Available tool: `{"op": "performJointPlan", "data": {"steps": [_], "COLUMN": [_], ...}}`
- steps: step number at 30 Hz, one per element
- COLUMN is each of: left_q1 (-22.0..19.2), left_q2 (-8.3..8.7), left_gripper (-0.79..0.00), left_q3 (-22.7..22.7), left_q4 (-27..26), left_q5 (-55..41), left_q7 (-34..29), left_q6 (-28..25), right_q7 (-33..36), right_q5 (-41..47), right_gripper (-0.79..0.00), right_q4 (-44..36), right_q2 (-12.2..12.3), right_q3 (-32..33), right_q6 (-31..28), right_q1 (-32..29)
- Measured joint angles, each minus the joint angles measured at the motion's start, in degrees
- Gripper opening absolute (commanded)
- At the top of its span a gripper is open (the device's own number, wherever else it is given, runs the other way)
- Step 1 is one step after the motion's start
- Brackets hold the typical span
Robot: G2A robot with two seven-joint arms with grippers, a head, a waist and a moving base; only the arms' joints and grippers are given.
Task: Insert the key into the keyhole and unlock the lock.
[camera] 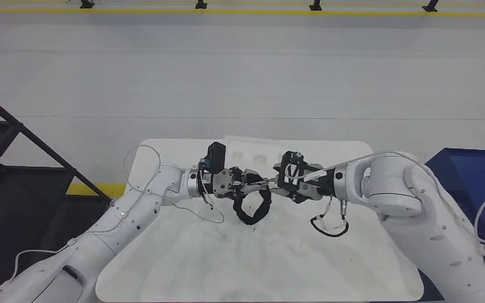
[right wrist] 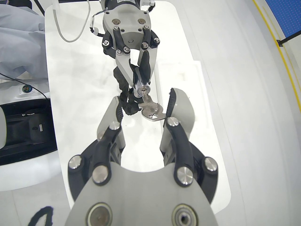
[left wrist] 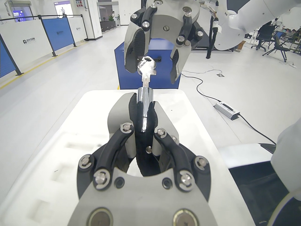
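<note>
Nearest, the left claw (left wrist: pixel 144 104) is clamped on the lock (left wrist: pixel 145 94), gripping its chrome cylinder lengthwise, with the keyhole end protruding past the fingertips. The lock is held above the surface (left wrist: pixel 188 123). Its black cable (camera: pixel 254 210) hangs in a loop below the cylinder.

Directly beyond the keyhole end, the key (left wrist: pixel 147 66) stands in the keyhole. A short length of blade is exposed between bow and cylinder.

Beyond the key, the right claw (left wrist: pixel 152 73) faces the lock with its jaws apart, one on each side of the bow. One edge of the bow lies close to one pad; contact cannot be confirmed.

Hazards, as judged from this position:
- The bow sits off-centre between the jaws. Uneven closure would push it sideways and could bend or cock the blade.
- The jaws face the bow's narrow edges, so the grip could slip under turning load.
- If the exposed blade means incomplete seating, turning could jam.
- The cylinder could rotate within the left pads, absorbing the turn.
</note>
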Motion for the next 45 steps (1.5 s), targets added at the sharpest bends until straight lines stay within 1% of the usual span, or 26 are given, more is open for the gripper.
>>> {"op": "performJointPlan", "data": {"steps": [4, 7, 8, 10, 15, 18, 22, 25, 28, 35, 40, 45], "left_q1": [-0.61, -0.98, -1.09, -1.34, -1.90, -2.25, -2.78, -3.01, -3.20, -3.51, -3.58, -3.53], "left_q2": [0.55, 0.93, 1.03, 1.27, 1.65, 1.78, 1.89, 1.88, 1.83, 1.68, 1.56, 1.43], "left_gripper": [-0.785, -0.785, -0.785, -0.785, -0.785, -0.785, -0.785, -0.785, -0.785, -0.785, -0.785, -0.785], "left_q3": [1.13, 1.85, 2.05, 2.51, 3.62, 4.25, 4.81, 5.12, 5.36, 5.50, 5.32, 5.04], "left_q4": [-0.34, -0.56, -0.62, -0.78, -1.25, -1.37, -1.37, -1.59, -1.75, -1.82, -1.91, -1.96], "left_q5": [-0.89, -1.42, -1.53, -1.76, -2.03, -2.09, -1.78, -1.51, -1.15, -0.38, 0.26, 0.72], "left_q7": [0.16, 0.47, 0.54, 0.69, 0.98, 1.15, 1.17, 1.21, 1.26, 1.37, 1.35, 1.29], "left_q6": [0.00, 0.00, 0.00, 0.00, 0.01, 0.00, 0.00, 0.00, 0.00, 0.00, 0.00, 0.00], "right_q7": [-0.09, -0.28, -0.37, -0.68, -1.09, -1.09, -0.58, 1.38, 2.70, 4.42, 4.75, 5.11], "right_q5": [-0.59, -0.72, -0.73, -0.60, 0.55, 2.91, 7.74, 10.77, 13.21, 17.13, 18.88, 19.84], "right_gripper": [-0.520, -0.566, -0.625, -0.785, -0.785, -0.785, -0.785, -0.785, -0.785, -0.785, -0.785, -0.785], "right_q4": [-0.50, -0.66, -0.68, -0.65, -0.36, 0.18, 0.43, 0.41, 0.68, 1.43, 1.58, 1.78], "right_q2": [0.14, 0.24, 0.27, 0.33, 0.42, 0.42, 0.42, 0.45, 0.41, 0.06, -0.23, -0.44], "right_q3": [-0.08, -0.08, -0.07, -0.03, 0.06, 0.13, 0.83, 1.10, 0.99, -0.08, -0.69, -1.22], "right_q6": [0.33, 0.41, 0.44, 0.63, 2.36, 4.74, 10.09, 14.23, 17.14, 23.53, 30.08, 33.93], "right_q1": [0.01, -0.06, -0.08, -0.17, -0.41, -0.68, -1.10, -1.18, -0.99, -0.24, 0.01, 0.10]}}
